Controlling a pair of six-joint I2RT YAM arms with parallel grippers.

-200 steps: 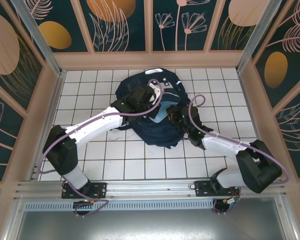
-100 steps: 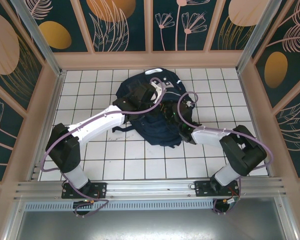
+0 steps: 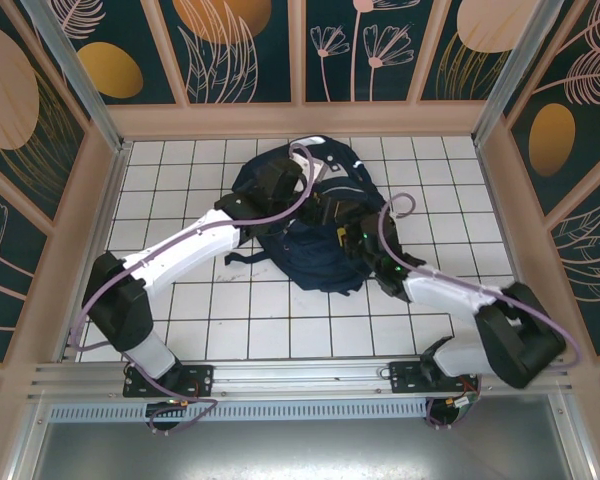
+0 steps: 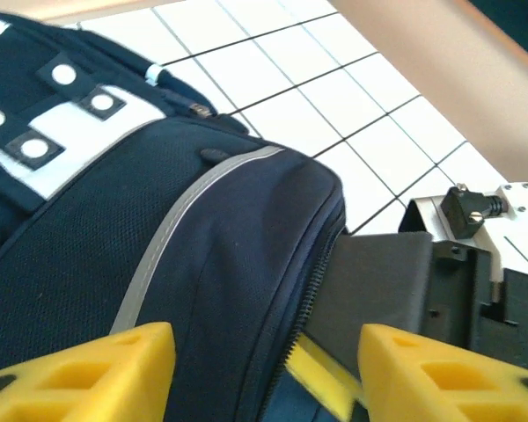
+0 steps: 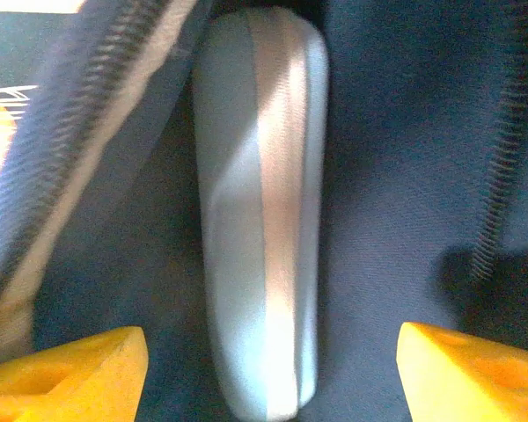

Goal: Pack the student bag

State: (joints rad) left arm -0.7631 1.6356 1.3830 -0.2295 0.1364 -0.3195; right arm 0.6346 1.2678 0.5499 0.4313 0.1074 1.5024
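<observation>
Both hands have just let go. A second ago the right gripper [image 5: 268, 369] was nearly closed, with a pale blue-grey thing at its tip above the mouth of the bag [image 3: 305, 262]. Now its two yellow fingers stand wide apart with nothing between them. A pale case [image 5: 260, 202] lies lengthwise down inside the dark lining, clear of both fingers, with the zip [image 5: 79, 132] running along the left edge of the opening. It looks to me as though the case has been dropped in.

The left gripper [image 4: 264, 374] was almost shut until a moment ago and is now opening as well. Its fingers hang spread over the striped side of the bag, just beside the opening, and grip no cloth that I can see. I take it that it was holding the opening apart and has given that up.

The bag itself has not moved. It lies in the middle of the tiled table [image 3: 180, 310], towards the far side, with an arm reaching in from the left and from the right.

So one item seems packed. The mouth is still open, so closing the zip is probably what is left, if nothing more has to go in.
</observation>
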